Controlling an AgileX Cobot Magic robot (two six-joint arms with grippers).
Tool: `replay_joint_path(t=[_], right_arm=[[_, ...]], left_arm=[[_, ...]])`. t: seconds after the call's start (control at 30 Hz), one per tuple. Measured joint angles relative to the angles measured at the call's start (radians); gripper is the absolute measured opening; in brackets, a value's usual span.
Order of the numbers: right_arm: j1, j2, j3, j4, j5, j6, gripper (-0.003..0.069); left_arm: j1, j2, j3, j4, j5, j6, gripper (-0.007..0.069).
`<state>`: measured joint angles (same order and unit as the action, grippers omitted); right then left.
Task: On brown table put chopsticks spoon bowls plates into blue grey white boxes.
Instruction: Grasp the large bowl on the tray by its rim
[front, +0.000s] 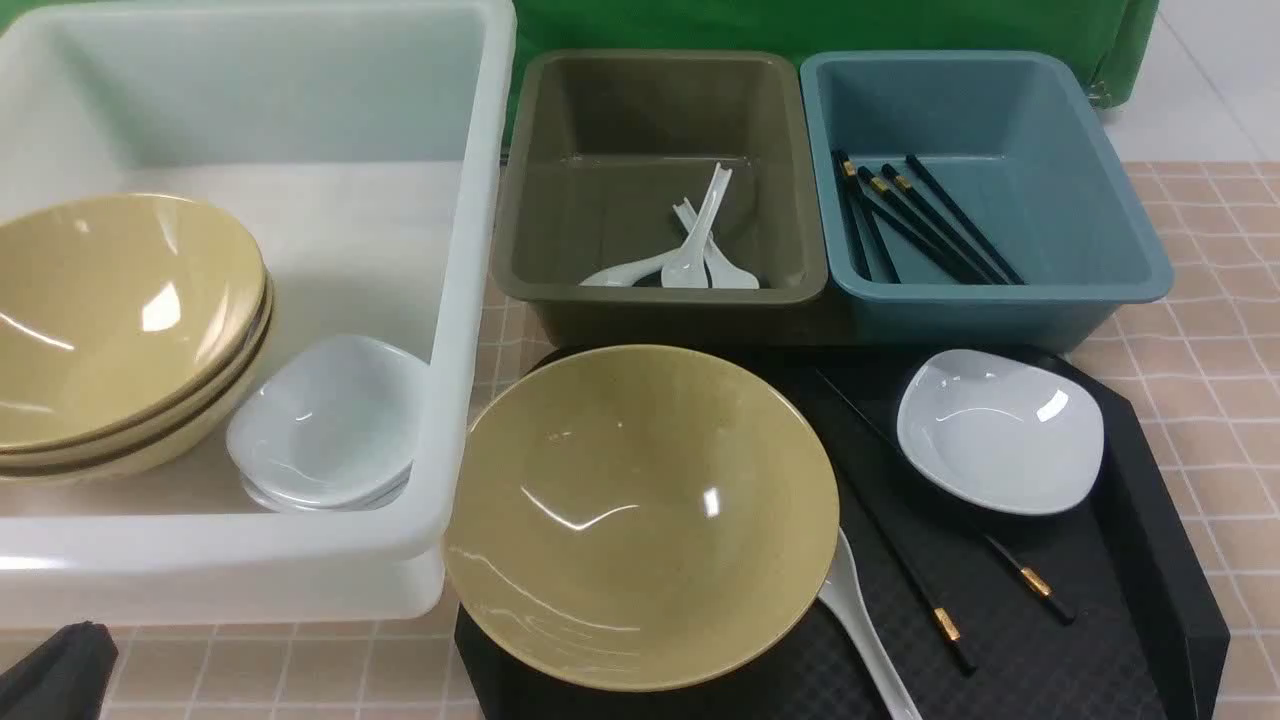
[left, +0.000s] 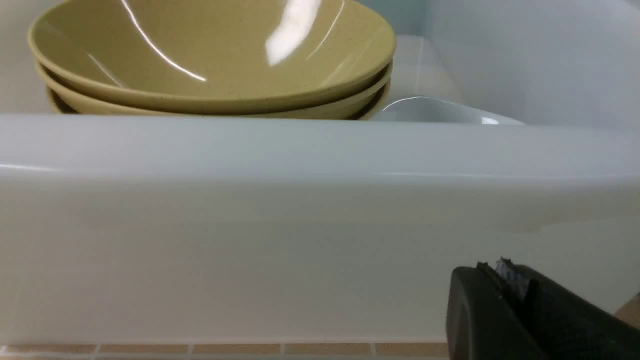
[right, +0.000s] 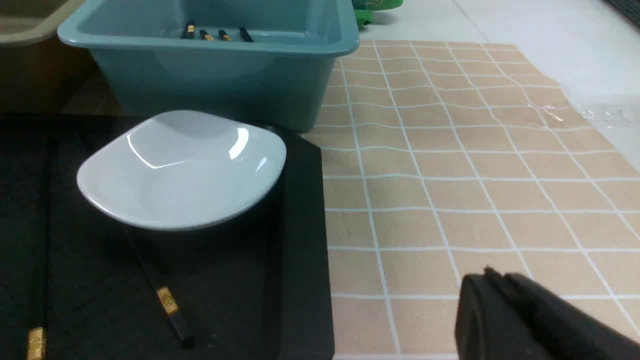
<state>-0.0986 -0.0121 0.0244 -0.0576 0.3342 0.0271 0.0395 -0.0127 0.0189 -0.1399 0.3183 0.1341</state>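
- Pinkish-tan squared desk (front: 1210, 330): carries everything. The landmark is the black diamond-textured tray (front: 1110, 620) at the near middle.
- Large translucent white tub (front: 470, 300): left of the tray. It holds stacked olive-yellow bowls (front: 120, 320) and stacked white dishes (front: 330, 425).
- Olive-grey plastic bin (front: 620, 120) and teal-blue plastic bin (front: 1100, 200): side by side behind the tray. The grey one holds white spoons (front: 690, 255), the blue one black chopsticks (front: 920, 225).
- Loose wide olive-yellow bowl (front: 640, 515): on the tray's left half, just beside the tub wall.
- Loose white rounded-square plate (front: 1000, 430): at the tray's far right corner, resting on one chopstick.
- White ceramic spoon (front: 865, 630): on the tray, far end under the bowl's rim, the other end running to the tray's near edge.
- Two gold-banded black chopsticks (front: 1035, 582): long axis diagonal across the tray, from far-middle to near-right, gold ends nearest the robot.
- Right tool (right: 492, 280): fingers together, empty, over bare desk off the tray's right edge.
- Key relation: the plate sits inward and forward of the right tool, so the right arm looks nearer it and the chopsticks.
- Left tool (left: 505, 280): fingers together, empty, low in front of the tub's near wall, left of the tray. It looks nearer the bowl.
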Motion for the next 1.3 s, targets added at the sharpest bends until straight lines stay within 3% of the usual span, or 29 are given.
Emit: replay_joint_path(t=[1.3], right_arm=[[0.000, 0.000, 0.000, 0.000, 0.000, -0.001, 0.0106]], left_arm=[[0.000, 0.000, 0.000, 0.012, -0.002, 0.003, 0.0006]])
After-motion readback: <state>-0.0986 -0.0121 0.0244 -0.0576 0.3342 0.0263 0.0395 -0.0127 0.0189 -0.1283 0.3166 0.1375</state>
